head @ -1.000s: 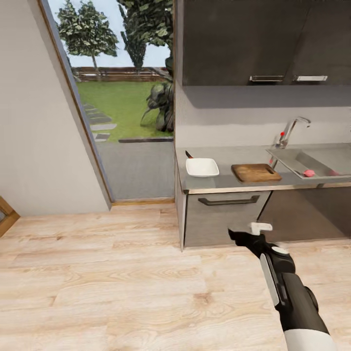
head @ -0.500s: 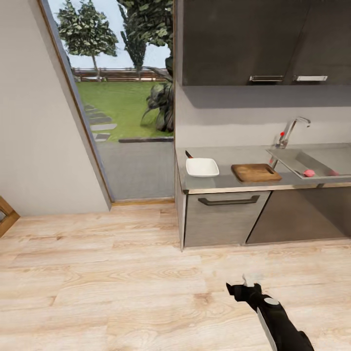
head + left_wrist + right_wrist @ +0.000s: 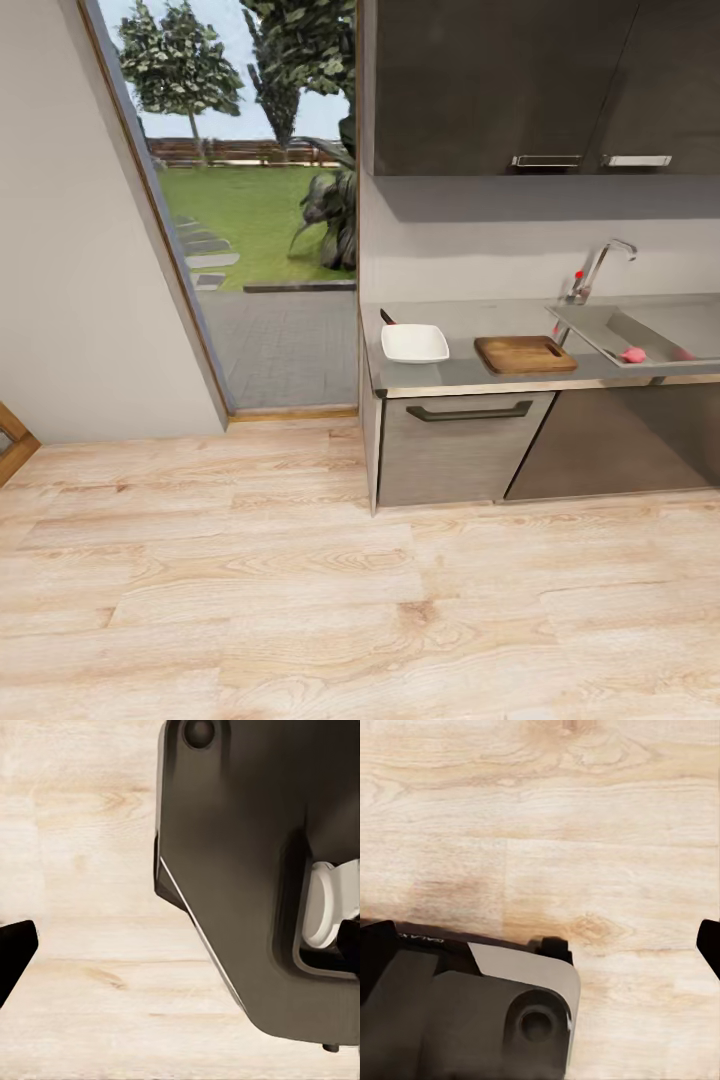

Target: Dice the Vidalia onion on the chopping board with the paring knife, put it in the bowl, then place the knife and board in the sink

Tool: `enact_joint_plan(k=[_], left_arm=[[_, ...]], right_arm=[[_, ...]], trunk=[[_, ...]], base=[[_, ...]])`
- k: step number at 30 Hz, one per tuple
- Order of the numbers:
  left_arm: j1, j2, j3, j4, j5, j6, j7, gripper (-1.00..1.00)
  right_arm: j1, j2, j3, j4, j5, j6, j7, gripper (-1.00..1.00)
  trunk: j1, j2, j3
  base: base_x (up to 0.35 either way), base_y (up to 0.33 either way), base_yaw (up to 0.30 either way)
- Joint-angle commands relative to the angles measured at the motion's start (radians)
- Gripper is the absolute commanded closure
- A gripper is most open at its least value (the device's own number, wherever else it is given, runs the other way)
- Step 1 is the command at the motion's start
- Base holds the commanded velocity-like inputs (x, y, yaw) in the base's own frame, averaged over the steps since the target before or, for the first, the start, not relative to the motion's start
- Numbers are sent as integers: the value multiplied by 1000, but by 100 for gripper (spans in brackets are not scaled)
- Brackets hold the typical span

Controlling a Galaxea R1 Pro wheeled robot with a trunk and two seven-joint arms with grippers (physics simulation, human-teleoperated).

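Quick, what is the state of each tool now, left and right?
Left tool: open, holding nothing.
Right tool: open, holding nothing.

Home kitchen: grey countertop (image 3: 460,372), sink (image 3: 650,335) with tap (image 3: 600,265), wall cabinets (image 3: 500,85), garden doorway (image 3: 250,200)

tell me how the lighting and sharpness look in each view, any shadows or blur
Head view: bright daylight on the garden lawn; a soft shadow band lies under the wall cabinets; the chopping board, bowl and Vidalia onion look small and slightly soft. Left wrist view: the wooden floor is evenly lit, grain blurred. Right wrist view: grain is crisper, with a soft shadow beside the dark robot body.
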Motion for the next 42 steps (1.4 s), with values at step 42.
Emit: enact_joint_plan(k=[42], left_arm=[[0,14,-1,160,3,-1,-1,-100]], right_arm=[[117,-2,-10,49,6,75,-7,-100]], trunk=[[1,-2,-2]], base=[[0,0,0]])
